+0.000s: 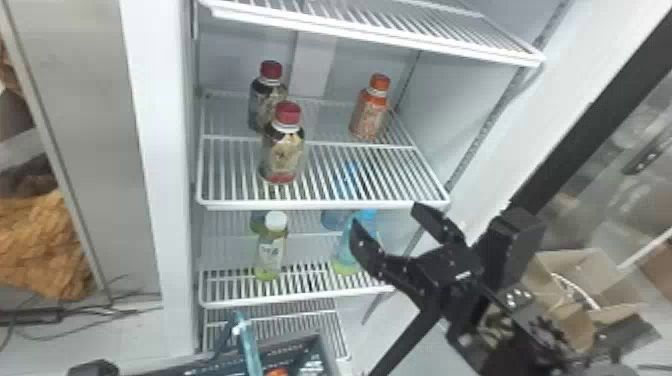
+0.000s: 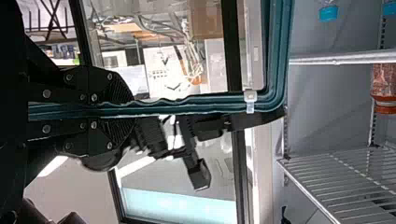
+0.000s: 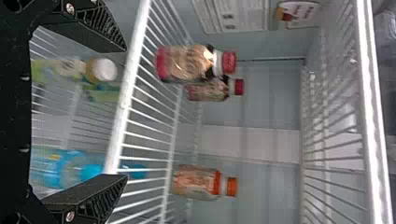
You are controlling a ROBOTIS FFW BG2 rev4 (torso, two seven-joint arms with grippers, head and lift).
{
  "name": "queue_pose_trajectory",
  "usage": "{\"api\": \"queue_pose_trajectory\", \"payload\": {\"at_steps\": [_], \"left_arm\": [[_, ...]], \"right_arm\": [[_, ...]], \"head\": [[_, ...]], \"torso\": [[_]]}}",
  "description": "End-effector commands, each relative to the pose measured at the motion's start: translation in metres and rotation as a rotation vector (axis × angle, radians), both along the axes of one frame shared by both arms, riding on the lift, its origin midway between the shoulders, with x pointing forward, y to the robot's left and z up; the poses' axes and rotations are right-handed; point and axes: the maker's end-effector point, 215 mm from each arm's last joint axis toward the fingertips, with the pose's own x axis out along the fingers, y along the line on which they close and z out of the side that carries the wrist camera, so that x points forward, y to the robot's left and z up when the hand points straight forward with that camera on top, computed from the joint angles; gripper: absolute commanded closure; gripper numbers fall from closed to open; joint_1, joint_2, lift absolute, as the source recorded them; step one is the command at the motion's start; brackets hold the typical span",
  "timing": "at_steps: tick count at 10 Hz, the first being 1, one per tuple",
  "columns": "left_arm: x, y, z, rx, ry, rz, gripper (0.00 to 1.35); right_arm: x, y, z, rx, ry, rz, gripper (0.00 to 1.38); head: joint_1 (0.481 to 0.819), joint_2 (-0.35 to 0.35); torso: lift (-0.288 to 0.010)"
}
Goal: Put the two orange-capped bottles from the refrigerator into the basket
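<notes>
In the head view, at the lower right, the right pincer [image 1: 386, 218] is hanging released, its fingers standing wide apart; in the left wrist view, the left pincer [image 2: 122, 110] is clenching the teal handle [image 2: 205, 105]; one orange-capped bottle [image 1: 370, 115] is standing on the shelf [image 1: 325, 204] at the upper centre-right, to the right of the red-capped bottles [image 1: 284, 150]; an orange cap [image 1: 276, 372] is showing inside the basket [image 1: 328, 350] at the bottom edge.
</notes>
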Motion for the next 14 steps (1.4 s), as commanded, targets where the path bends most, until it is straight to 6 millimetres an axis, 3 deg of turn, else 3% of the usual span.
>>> {"api": "queue_pose_trajectory", "payload": {"at_steps": [1,4,9,14], "left_arm": [[0.000,-0.001,0.000,0.000,-0.002,-0.004,1.21],[-0.001,-0.001,0.000,0.001,-0.002,-0.012,1.21],[-0.001,-0.001,-0.001,0.000,0.002,-0.007,1.21],[-0.001,0.002,-0.003,-0.003,0.014,0.004,1.21]], "right_arm": [[0.035,-0.009,-0.003,0.034,-0.085,-0.011,0.10],[0.085,-0.009,0.015,0.053,-0.219,-0.066,0.09],[0.159,-0.040,0.028,0.050,-0.314,-0.147,0.08],[0.220,-0.064,0.015,0.027,-0.293,-0.219,0.07]], "head": [[0.695,-0.350],[0.695,-0.350],[0.695,-0.350],[0.695,-0.350]], "torso": [[-0.040],[-0.040],[-0.040],[-0.040]]}}
